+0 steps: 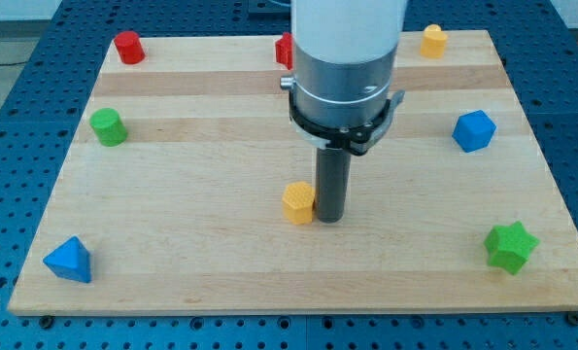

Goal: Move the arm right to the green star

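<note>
My tip (328,219) sits low-centre on the wooden surface (221,253), right beside the orange block (298,203) — the block is just at the tip's left in the view, touching or nearly so, can't tell which. There are no fingers on this rig, just the straight dark rod, so nothing spread or pinching to report.

The green star (511,245) lies near the view's bottom right corner of the surface, well apart from the tip, off to the tip's right and slightly lower in the view. Nothing lies between them.

Other blocks:
- blue block (474,130), faceted, at the view's right edge, above the green star
- yellow block (432,40) at the top right
- red cylinder (127,47) at the top left
- second red block (285,51) at the top centre — mostly hidden behind the arm's grey body, shape unclear
- green cylinder (107,126) at the left
- blue triangle (69,260) at the bottom left corner

The surface rests on a blue perforated bench (17,117).
</note>
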Controlling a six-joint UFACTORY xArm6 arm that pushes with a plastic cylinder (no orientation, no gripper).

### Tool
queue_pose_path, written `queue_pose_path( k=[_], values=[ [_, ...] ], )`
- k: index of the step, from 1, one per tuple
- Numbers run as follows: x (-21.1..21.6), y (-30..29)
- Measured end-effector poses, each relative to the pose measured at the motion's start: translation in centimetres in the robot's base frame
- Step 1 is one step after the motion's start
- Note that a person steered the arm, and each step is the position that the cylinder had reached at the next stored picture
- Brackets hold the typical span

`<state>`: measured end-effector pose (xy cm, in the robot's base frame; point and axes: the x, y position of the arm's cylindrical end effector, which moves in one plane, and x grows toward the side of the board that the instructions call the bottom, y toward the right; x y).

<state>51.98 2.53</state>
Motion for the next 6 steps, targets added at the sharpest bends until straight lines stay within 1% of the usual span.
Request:
queue_pose_path(
  k=[2, 3, 6],
  values=[
    [0.2, -0.2],
    [2.7, 2.4],
    [8.7, 15.8]
  ],
)
